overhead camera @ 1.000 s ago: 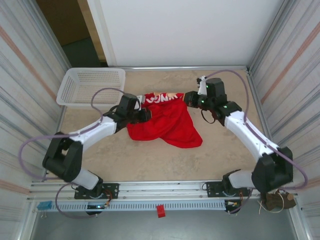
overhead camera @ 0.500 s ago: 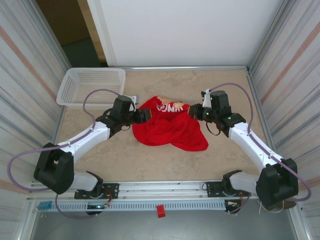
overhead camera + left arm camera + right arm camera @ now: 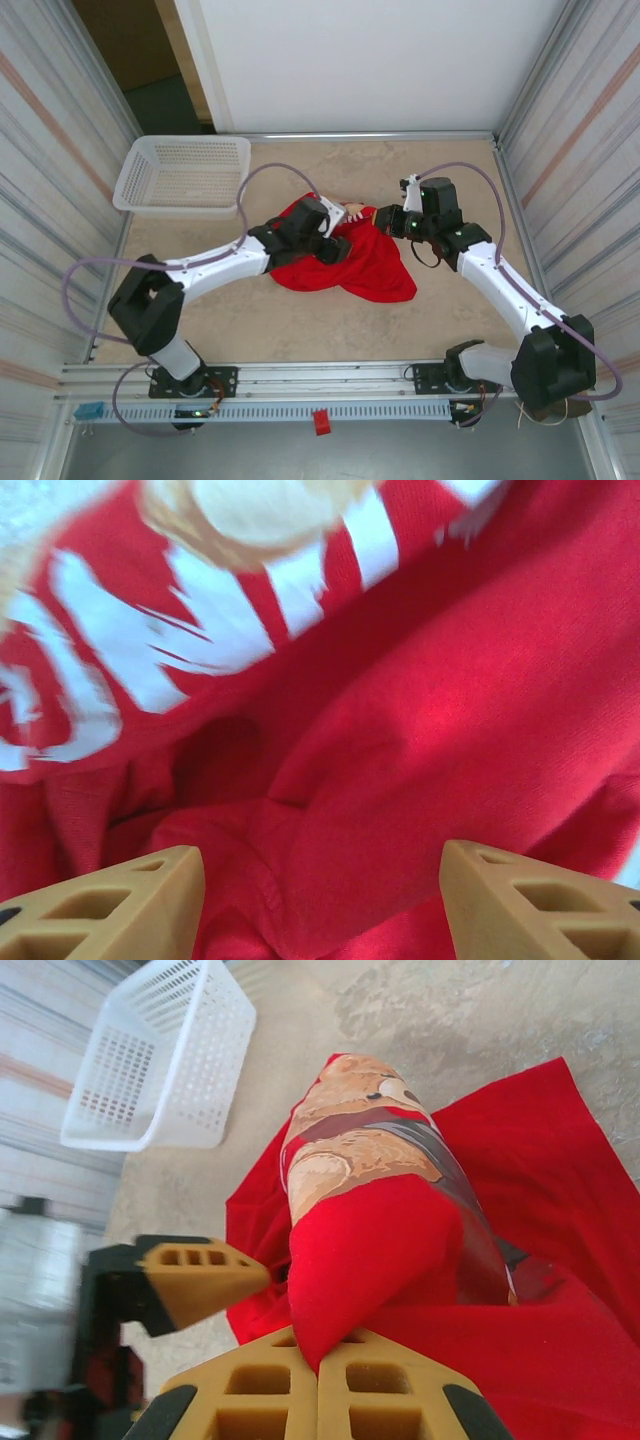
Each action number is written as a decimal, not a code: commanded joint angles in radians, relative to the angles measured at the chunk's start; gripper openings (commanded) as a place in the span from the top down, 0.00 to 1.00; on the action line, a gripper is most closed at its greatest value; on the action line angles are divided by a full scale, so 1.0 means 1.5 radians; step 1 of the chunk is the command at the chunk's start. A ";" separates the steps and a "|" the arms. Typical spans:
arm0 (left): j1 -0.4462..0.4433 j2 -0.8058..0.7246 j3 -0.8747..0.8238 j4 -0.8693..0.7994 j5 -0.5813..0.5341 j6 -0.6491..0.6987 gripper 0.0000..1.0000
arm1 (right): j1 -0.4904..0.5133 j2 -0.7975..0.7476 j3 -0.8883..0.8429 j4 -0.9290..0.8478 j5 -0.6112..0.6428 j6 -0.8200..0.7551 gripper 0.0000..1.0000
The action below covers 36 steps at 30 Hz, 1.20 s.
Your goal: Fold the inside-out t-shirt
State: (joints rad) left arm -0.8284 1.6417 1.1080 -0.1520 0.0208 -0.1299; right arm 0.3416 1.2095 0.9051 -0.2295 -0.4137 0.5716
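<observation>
The inside-out t-shirt (image 3: 365, 270) lies as a crumpled bright red heap mid-table, with white lettering (image 3: 200, 650) and a printed picture (image 3: 350, 1140) showing on a lifted fold. My right gripper (image 3: 318, 1358) is shut on that raised fold and holds it above the heap, at the shirt's right side (image 3: 381, 222). My left gripper (image 3: 339, 248) hovers over the middle of the shirt. Its tan fingers (image 3: 130, 905) stand wide apart, open, with red cloth (image 3: 450, 680) close beneath them and nothing pinched. One left fingertip (image 3: 200, 1280) shows beside the held fold.
A white mesh basket (image 3: 180, 205) stands at the back left, also seen in the right wrist view (image 3: 160, 1055). Metal walls close in both sides and a rail (image 3: 320, 378) runs along the near edge. Bare beige tabletop (image 3: 300, 330) lies in front of the shirt.
My left gripper has opened, let go of the shirt's left edge and swung right over the heap. The right gripper stays shut on its fold, almost unmoved over the last half second.
</observation>
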 commanded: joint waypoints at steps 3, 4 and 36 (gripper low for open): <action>-0.003 0.038 0.009 0.021 -0.014 0.042 0.37 | 0.002 0.000 0.028 0.006 -0.013 -0.009 1.00; -0.003 0.045 0.011 0.022 -0.016 0.040 0.37 | 0.003 0.000 0.029 0.005 -0.013 -0.009 1.00; 0.023 0.094 0.045 0.085 0.074 -0.032 1.00 | -0.026 0.044 0.035 0.034 -0.087 -0.002 1.00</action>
State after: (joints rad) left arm -0.8238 1.8050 1.1343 -0.0212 0.0853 -0.1623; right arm 0.3191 1.2583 0.9337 -0.2012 -0.5190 0.5716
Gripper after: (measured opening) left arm 0.038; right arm 0.042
